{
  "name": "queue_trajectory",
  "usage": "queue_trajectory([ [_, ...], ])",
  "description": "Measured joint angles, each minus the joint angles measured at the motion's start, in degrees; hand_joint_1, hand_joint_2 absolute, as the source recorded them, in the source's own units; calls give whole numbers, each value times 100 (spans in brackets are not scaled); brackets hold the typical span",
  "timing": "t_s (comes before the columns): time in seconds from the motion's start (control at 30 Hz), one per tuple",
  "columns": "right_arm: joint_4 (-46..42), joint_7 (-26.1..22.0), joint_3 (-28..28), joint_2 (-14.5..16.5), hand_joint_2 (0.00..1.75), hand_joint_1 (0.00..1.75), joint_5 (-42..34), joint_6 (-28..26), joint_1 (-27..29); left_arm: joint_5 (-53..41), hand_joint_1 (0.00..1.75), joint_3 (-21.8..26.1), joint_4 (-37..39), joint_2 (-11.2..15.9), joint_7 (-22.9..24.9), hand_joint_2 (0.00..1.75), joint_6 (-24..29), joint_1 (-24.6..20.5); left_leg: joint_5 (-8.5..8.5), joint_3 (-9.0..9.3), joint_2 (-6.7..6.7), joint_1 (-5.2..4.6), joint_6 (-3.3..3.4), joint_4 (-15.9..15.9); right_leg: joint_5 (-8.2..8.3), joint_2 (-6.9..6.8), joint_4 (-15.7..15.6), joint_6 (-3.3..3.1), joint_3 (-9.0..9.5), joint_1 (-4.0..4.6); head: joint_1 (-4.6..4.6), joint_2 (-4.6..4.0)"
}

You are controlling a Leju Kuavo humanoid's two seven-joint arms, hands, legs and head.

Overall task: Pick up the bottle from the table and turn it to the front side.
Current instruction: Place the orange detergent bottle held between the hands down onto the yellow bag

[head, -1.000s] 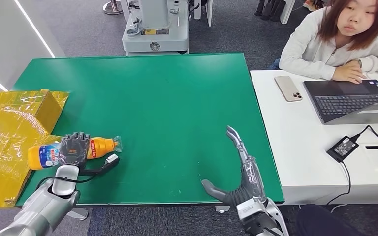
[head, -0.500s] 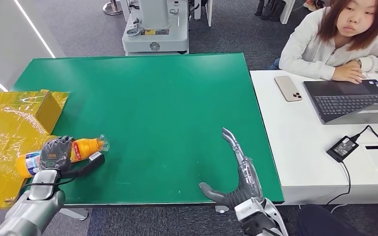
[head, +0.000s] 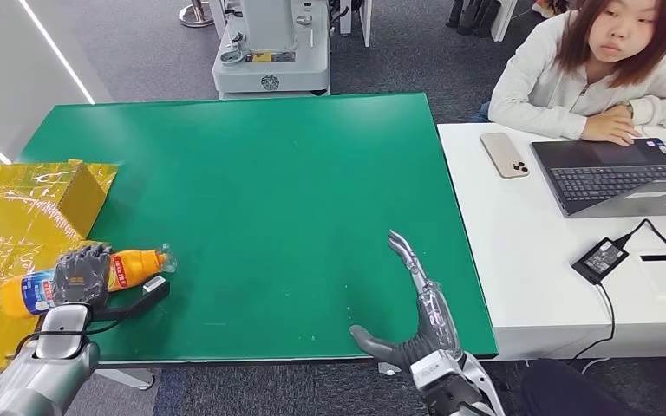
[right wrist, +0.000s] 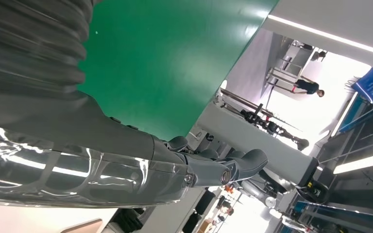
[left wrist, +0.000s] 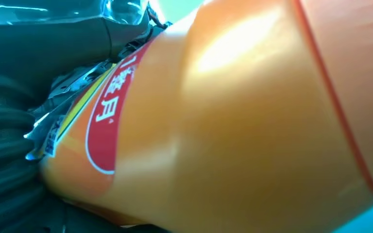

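Observation:
An orange drink bottle (head: 130,265) with a red and blue label lies on its side at the near left corner of the green table (head: 251,173), its cap end toward the table's middle. My left hand (head: 80,274) grips it around the label. Up close in the left wrist view, the orange body and red label of the bottle (left wrist: 233,126) sit against the dark fingers (left wrist: 39,43). My right hand (head: 416,303) is over the table's near edge, fingers straight and spread, holding nothing; the right wrist view shows its fingers (right wrist: 209,167) extended.
A crinkled yellow wrapped box (head: 35,204) sits at the table's left edge, beside the bottle. A white desk (head: 529,260) to the right holds a phone (head: 503,154), laptop (head: 616,178) and charger (head: 601,258); a person (head: 607,69) sits behind it. A white machine base (head: 270,52) stands beyond the table.
My left hand has carried the bottle to the left, toward the yellow box and the table's near left corner. The right hand has stayed almost still.

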Motion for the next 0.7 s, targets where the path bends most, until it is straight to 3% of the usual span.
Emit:
queue_trajectory([
  [0.03,3,-1,10,0,175,0,-1,-10,0,-28,175,-48,16,15,55,175,-26,-19,1,0,-1,0,-1,-1,0,-1,0,0,0,0,0,0],
  [0.17,4,14,48,0,175,0,-2,-48,6,-58,144,-252,96,41,169,175,-110,-117,4,1,-3,0,-5,-2,0,-6,0,-1,1,0,0,0],
  [0.3,-2,68,73,0,175,0,3,-50,12,-60,0,-327,157,42,245,175,-142,-191,6,1,-4,0,-7,-2,1,-8,0,-2,1,0,-1,0],
  [0.7,-54,150,86,0,175,0,15,-44,87,-64,0,-695,299,31,488,175,185,-274,6,-1,-9,-1,-8,-2,1,-12,0,-3,0,0,0,0],
])
